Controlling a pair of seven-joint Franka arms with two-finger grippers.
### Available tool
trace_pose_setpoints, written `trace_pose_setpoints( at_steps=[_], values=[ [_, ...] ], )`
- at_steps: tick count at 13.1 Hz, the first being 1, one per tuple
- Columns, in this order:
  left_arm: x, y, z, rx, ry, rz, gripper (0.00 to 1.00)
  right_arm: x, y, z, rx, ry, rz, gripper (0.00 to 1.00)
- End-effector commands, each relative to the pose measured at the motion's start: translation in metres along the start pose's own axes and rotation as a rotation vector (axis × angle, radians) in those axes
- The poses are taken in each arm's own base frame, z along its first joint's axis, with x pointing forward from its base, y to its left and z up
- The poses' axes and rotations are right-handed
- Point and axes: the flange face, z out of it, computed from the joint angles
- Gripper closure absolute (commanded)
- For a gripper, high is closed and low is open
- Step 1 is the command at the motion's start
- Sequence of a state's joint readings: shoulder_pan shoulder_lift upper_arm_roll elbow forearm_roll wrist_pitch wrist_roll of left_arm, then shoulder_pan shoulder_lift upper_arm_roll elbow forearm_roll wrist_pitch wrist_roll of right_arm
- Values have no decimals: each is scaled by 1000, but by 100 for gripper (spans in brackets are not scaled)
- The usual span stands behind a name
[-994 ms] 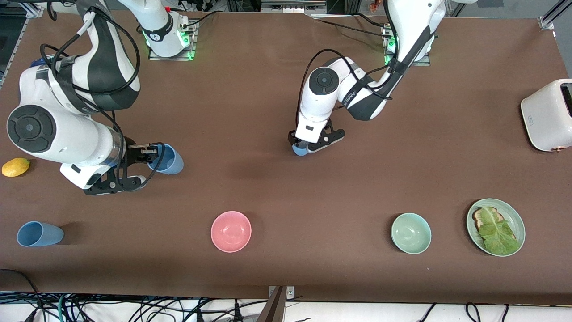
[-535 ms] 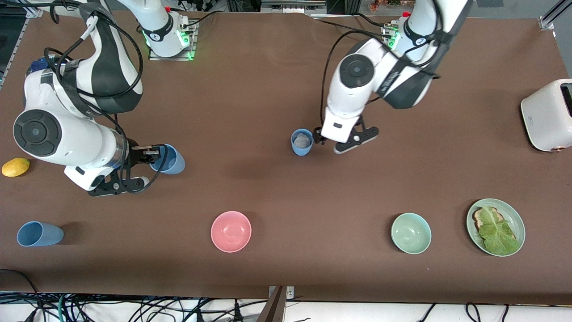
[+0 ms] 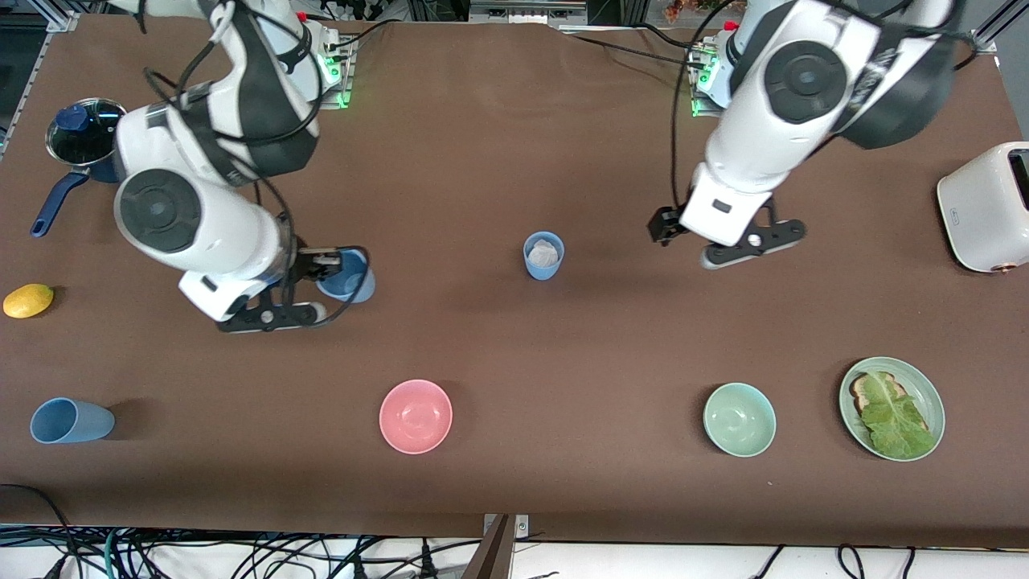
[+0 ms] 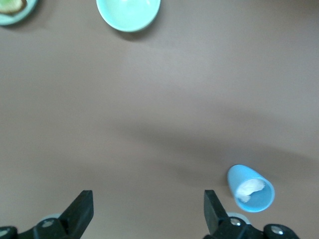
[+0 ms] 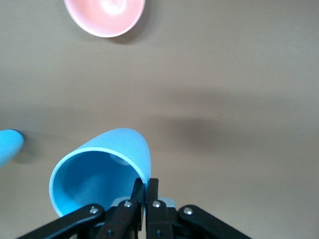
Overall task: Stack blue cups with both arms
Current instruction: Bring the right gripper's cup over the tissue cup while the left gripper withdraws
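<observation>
One blue cup (image 3: 543, 255) stands upright in the middle of the table with something pale inside; it also shows in the left wrist view (image 4: 250, 188). My left gripper (image 3: 685, 241) (image 4: 148, 211) is open and empty, in the air toward the left arm's end from that cup. My right gripper (image 3: 325, 264) (image 5: 145, 186) is shut on the rim of a second blue cup (image 3: 347, 276) (image 5: 99, 174) and holds it tilted above the table. A third blue cup (image 3: 71, 420) lies on its side near the front edge at the right arm's end.
A pink bowl (image 3: 416, 416), a pale-green bowl (image 3: 739, 419) and a green plate (image 3: 932, 386) with toast and lettuce sit near the front edge. A navy saucepan (image 3: 80, 133) and a lemon (image 3: 28, 300) are at the right arm's end, a white toaster (image 3: 985, 205) at the left arm's end.
My left gripper let go of the middle cup, rose and drew back toward the left arm's end. My right gripper carried its cup toward the middle of the table.
</observation>
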State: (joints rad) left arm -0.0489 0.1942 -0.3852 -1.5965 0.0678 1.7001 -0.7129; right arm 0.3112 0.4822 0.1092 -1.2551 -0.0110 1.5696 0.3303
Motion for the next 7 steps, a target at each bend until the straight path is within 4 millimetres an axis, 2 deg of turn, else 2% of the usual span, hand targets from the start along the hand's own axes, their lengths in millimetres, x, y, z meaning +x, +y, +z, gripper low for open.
trace_pose_setpoints(
  at_steps=[1, 3, 5, 7],
  values=[
    [16, -46, -22, -18, -18, 105, 2, -26, -61, -20, -2, 33, 33, 100],
    [32, -87, -33, -15, -10, 179, 2, -50, -114, -24, -4, 54, 46, 100],
    [45, -124, -41, -7, -8, 229, 2, -65, -149, -18, -1, 67, 56, 100],
    [54, -152, -46, -5, 0, 267, 2, -75, -179, -14, 20, 101, 55, 100]
  ],
)
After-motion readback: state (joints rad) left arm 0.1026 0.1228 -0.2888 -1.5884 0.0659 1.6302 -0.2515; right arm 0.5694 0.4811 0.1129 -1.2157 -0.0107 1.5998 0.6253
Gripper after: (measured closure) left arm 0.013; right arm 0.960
